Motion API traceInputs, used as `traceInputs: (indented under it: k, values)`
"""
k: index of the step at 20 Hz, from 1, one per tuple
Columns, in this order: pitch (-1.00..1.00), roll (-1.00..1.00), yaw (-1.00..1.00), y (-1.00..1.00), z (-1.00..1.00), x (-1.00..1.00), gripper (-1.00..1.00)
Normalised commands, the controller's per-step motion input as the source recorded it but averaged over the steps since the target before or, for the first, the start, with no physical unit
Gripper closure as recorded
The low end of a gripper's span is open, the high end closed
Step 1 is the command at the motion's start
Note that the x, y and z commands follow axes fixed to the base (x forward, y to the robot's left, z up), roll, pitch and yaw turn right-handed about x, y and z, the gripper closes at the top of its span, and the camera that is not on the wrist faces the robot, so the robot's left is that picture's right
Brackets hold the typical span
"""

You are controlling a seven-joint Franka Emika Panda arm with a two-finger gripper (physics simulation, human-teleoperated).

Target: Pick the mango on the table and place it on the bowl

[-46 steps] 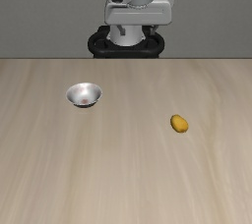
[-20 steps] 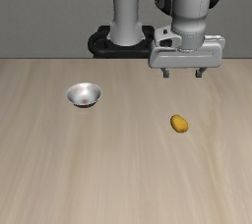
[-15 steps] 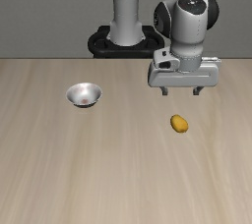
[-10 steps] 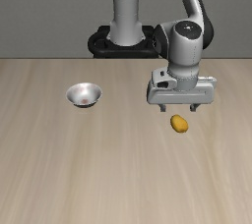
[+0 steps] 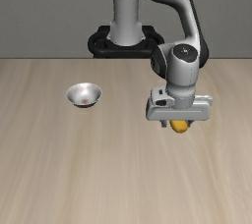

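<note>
The wooden table (image 5: pixel 59 174) takes up the lower two thirds of the exterior view, pale and grained, with a plain grey wall (image 5: pixel 39 12) behind it. The Franka arm (image 5: pixel 184 59) rises at 12 o'clock from its black base (image 5: pixel 102 43) at the table's far edge. It arches over toward 2 o'clock and drops down, ending with its rounded wrist pointing straight at the tabletop. The gripper (image 5: pixel 178 122) sits low at about 4 o'clock from the middle of the view, its broad light-grey hand lying level and close to the surface. The jaws stand wide, out near the two ends of that hand, and hold nothing. The small metal bowl (image 5: pixel 84 94) rests upright on the table at 9 o'clock from the middle, with a reddish tint inside it. It is well apart from the gripper, with nothing in it. The mango (image 5: pixel 179 127) lies on the table directly under the hand, between the spread jaws. Only its yellow-orange lower part shows beneath the grey body, at roughly 4 o'clock from the bowl. Whether either jaw touches the fruit cannot be made out.
</note>
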Motion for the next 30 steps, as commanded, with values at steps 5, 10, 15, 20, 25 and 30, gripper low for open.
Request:
traceInputs:
  k: [5, 10, 15, 20, 25, 30]
  values:
    - [0.00, 0.00, 0.00, 0.00, 0.00, 0.00, 1.00]
    - [0.00, 0.00, 0.00, 0.00, 0.40, 0.00, 1.00]
    - [0.00, 0.00, 0.00, 0.00, 1.00, 0.00, 1.00]
    - [0.00, 0.00, 0.00, -0.20, 0.80, 0.00, 1.00]
    - [0.00, 0.00, 0.00, -1.00, 0.00, 0.00, 1.00]
    - [0.00, 0.00, 0.00, -1.00, 0.00, 0.00, 1.00]
